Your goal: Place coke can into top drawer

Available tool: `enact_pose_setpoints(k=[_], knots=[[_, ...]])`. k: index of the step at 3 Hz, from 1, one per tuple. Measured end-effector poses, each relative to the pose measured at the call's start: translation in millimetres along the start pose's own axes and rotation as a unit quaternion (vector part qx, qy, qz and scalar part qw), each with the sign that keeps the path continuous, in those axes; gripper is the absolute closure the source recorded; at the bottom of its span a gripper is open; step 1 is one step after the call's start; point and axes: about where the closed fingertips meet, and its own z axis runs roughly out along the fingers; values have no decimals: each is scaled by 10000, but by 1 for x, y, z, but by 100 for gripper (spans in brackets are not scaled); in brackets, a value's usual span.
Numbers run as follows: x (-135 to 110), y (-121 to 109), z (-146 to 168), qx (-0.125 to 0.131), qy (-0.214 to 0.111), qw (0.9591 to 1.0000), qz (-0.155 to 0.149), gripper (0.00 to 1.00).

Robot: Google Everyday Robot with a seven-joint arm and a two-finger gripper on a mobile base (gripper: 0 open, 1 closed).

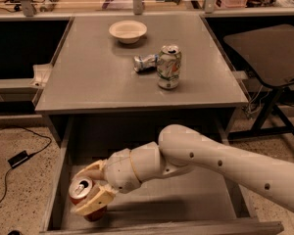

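Note:
The coke can (82,192), red with a silver top, is upright in my gripper (88,190) at the left end of the top drawer (196,199). The gripper is shut on the can, one cream finger behind it and one in front. The can sits low inside the open grey drawer, near its left wall; whether it touches the drawer floor I cannot tell. My white arm (220,163) reaches in from the right across the drawer.
On the tabletop (98,77) stand a white bowl (128,31), a crushed silver can (145,62) and a white-green can (168,66). A dark side table (264,48) is at the right. A cable and black adapter (18,158) lie on the floor left.

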Motion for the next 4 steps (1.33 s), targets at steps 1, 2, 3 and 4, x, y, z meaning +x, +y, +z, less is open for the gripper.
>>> enact_pose_setpoints(k=[1, 2, 3, 4], knots=[[-7, -3, 3, -20, 24, 9999, -99, 100], [-3, -7, -3, 202, 29, 9997, -153, 100], [14, -27, -22, 682, -101, 9967, -426, 100], [34, -44, -36, 980, -151, 9932, -608, 100]])
